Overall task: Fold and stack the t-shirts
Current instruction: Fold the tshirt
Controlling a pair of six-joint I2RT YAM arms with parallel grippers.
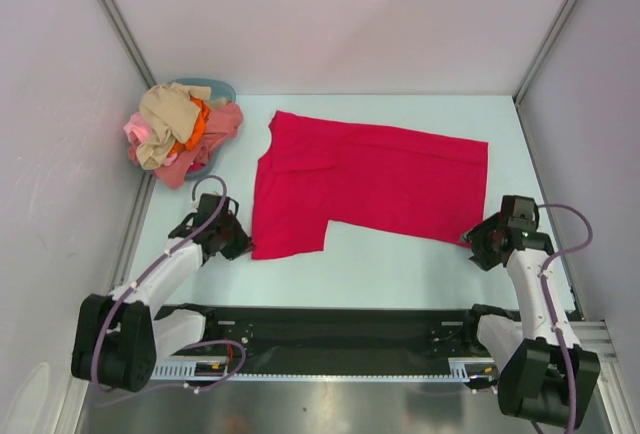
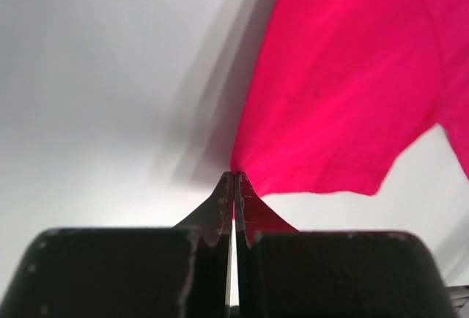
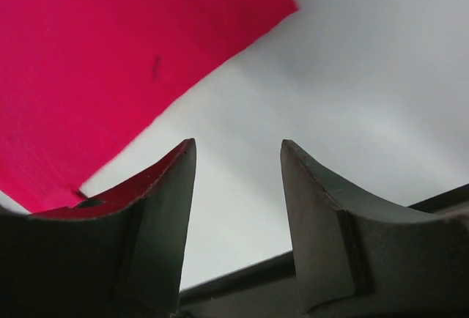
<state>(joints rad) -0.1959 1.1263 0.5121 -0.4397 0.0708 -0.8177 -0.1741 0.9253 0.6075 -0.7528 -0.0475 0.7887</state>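
A crimson-red t-shirt [image 1: 370, 179] lies partly folded in the middle of the table [image 1: 400, 264]. My left gripper [image 1: 243, 246] sits at its near left corner. In the left wrist view the cloth [image 2: 344, 98] is drawn to a point right at the tips of the left gripper [image 2: 234, 175], which is shut on that corner. My right gripper [image 1: 472, 244] is at the shirt's near right corner. In the right wrist view it [image 3: 238, 149] stands open with bare table between its fingers, and the red cloth [image 3: 110, 61] lies to the left of them.
A heap of beige, pink, salmon and orange t-shirts [image 1: 180, 134] sits at the far left, partly over a light-blue round tub [image 1: 215, 86]. Grey walls close in the table on the left, right and far sides. A black rail [image 1: 330, 339] runs along the near edge.
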